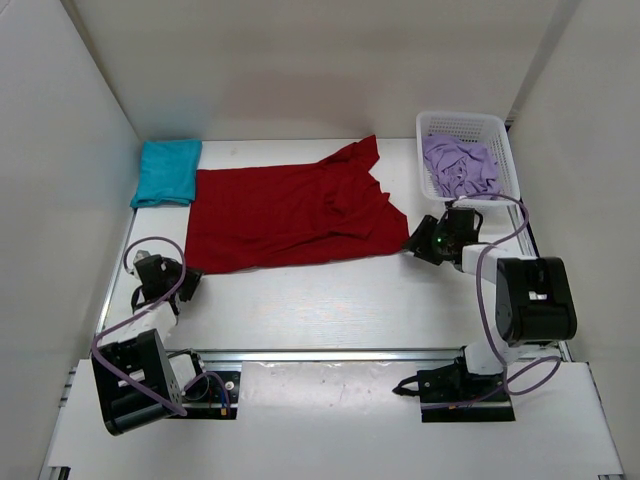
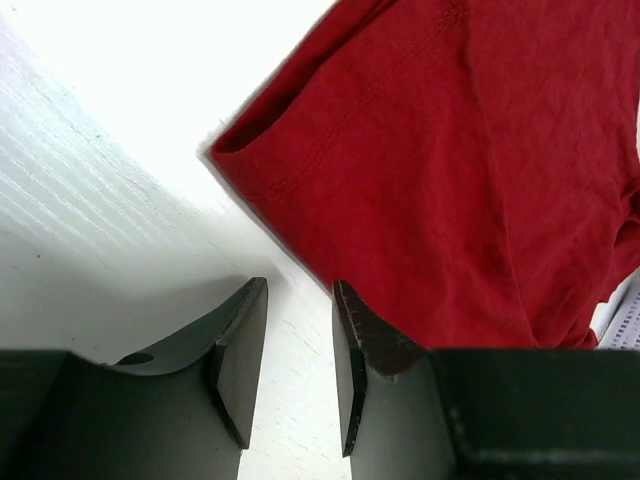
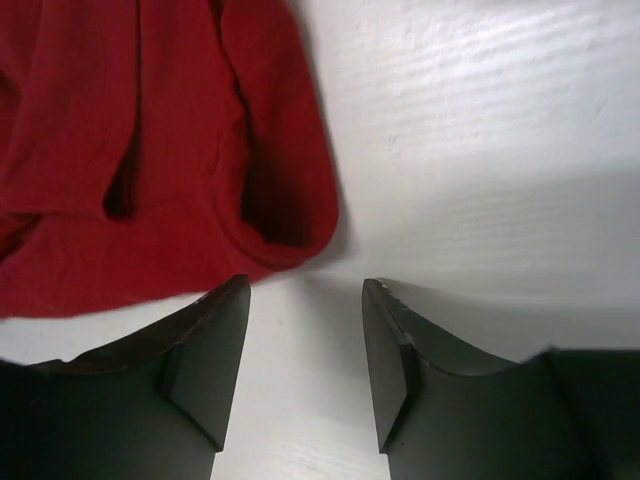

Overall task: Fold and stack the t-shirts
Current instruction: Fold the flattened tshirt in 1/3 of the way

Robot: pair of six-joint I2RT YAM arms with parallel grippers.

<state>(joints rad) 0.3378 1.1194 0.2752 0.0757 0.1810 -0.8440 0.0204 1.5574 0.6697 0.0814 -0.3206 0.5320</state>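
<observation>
Two arms, both crouched low: left gripper (image 2: 298, 292) spread, empty, at dark red t-shirt (image 1: 290, 215) near-left corner; right gripper (image 3: 305, 290) spread, empty, beside its right edge.

Bright, even light; white table (image 2: 120, 100) glares in wrist views; fingers (image 3: 200, 365) dark, slightly soft

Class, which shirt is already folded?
The teal shirt, far left; the red shirt lies spread, the lilac shirt sits crumpled in the basket.

teal shirt (image 1: 167, 171) | dark red shirt (image 1: 290, 215) (plain) | lilac shirt (image 1: 460, 166) | white basket (image 1: 468, 124)
</observation>
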